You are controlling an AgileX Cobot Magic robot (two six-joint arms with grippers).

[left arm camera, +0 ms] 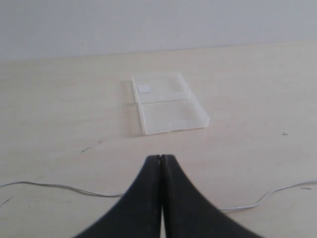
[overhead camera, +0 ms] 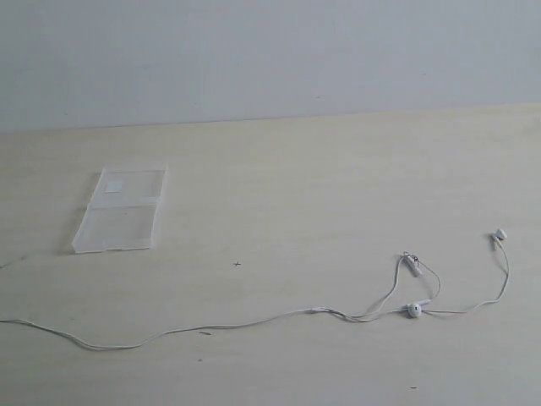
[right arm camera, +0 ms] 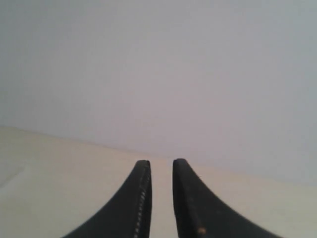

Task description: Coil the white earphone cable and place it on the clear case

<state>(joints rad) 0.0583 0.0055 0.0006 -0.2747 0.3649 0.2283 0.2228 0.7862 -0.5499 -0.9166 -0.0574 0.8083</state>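
The white earphone cable (overhead camera: pixel 254 322) lies stretched along the front of the table, from the left edge to two earbuds (overhead camera: pixel 414 310) and an inline remote (overhead camera: pixel 412 263) at the right. The clear case (overhead camera: pixel 121 210) lies open and flat at the back left. Neither gripper shows in the exterior view. In the left wrist view my left gripper (left arm camera: pixel 160 157) is shut with nothing in it, hovering short of the case (left arm camera: pixel 166 103), with the cable (left arm camera: pixel 64 187) running across beneath it. My right gripper (right arm camera: pixel 161 162) stands slightly open and empty, facing the wall.
A pale wooden table (overhead camera: pixel 321 186) meets a plain grey-white wall (overhead camera: pixel 270 51) at the back. A few small dark specks (overhead camera: pixel 237 263) mark the tabletop.
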